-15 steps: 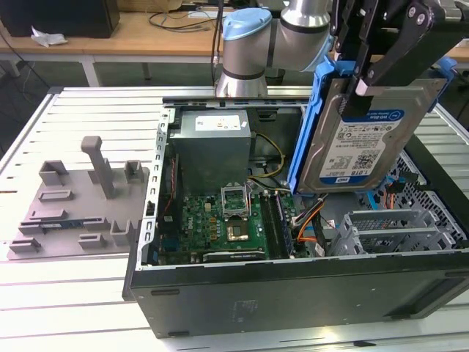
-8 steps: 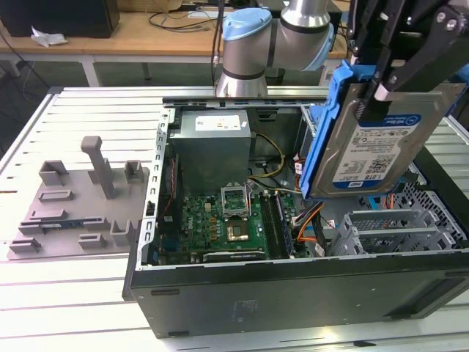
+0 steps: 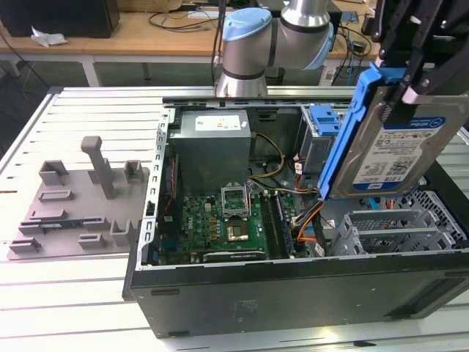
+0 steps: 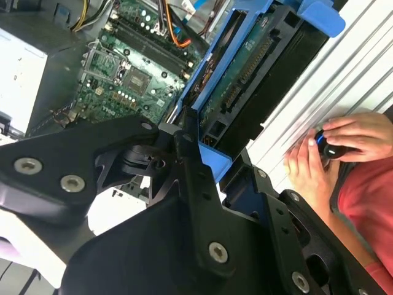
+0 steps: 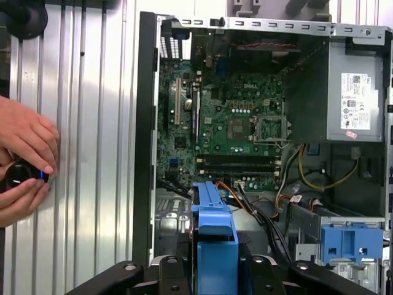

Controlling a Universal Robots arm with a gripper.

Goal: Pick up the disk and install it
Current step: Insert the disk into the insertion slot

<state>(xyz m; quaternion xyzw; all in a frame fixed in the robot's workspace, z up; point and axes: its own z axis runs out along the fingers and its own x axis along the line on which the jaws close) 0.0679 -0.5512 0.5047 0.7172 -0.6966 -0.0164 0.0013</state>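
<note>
- Your gripper [image 3: 403, 92] is clamped on the disk [image 3: 396, 147], with a black finger pressed against each side. In both wrist views the gripper [image 4: 202, 157] [image 5: 215, 273] has the blue side rail between its fingers.
- You are holding the disk in the air above the open computer case [image 3: 293, 293], over the case's end at the exterior view's right. It touches nothing but the gripper. It stands on edge and is tilted, with the white-and-blue label facing the exterior view.
- In the second wrist view you see the disk [image 4: 258, 80] from its underside, with the circuit board and connector showing.
- In the first wrist view you see the disk [image 5: 215, 243] edge-on above the case floor.
- A grey metal drive cage [image 3: 396, 227] sits inside the case, below the disk.
- A bare blue clip [image 3: 322, 121] stands at the case's far wall, just beside the disk.
- The green motherboard [image 3: 220, 220] lies across the middle of the case floor, and the grey power supply [image 3: 212, 143] is in the far corner.
- A grey parts tray [image 3: 73, 205] lies on the desk [image 3: 73, 110], outside the case on the exterior view's left.
- A person's hand [image 5: 24, 153] rests on the desk beside the case, on a small black knob [image 5: 18, 175].
</note>
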